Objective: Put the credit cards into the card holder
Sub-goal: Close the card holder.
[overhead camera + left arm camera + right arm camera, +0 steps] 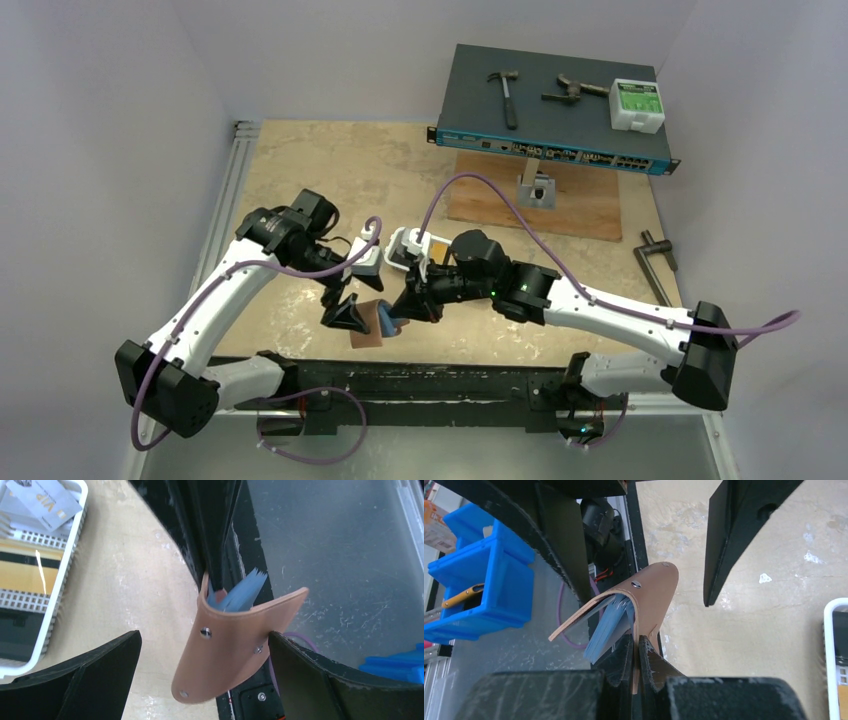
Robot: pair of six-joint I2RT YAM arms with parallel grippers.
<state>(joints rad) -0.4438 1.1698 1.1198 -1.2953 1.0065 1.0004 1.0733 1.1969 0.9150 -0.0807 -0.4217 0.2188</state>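
The right gripper (pixel 636 662) is pinched tight on one wall of the reddish-brown leather card holder (pixel 225 650), holding it in the air above the near edge of the beige table (pixel 330 180). Pale blue-grey plastic cards (pixel 240 592) stick out of its bowed mouth at a slant, only partly seated. The left gripper (pixel 204 637) stands wide, its jaws straddling the holder. One jaw is at the holder's edge, but I cannot tell whether it touches. The white slotted plastic tray (pixel 62 580) with the remaining cards (pixel 42 505) sits just to the far side.

The likely trouble is the loose cards. Any tilt or a knock from the left jaws could slide them out, and this close to the edge they may drop off the table. The soft leather, held by one wall only, may also fold or twist when a card is pushed in.
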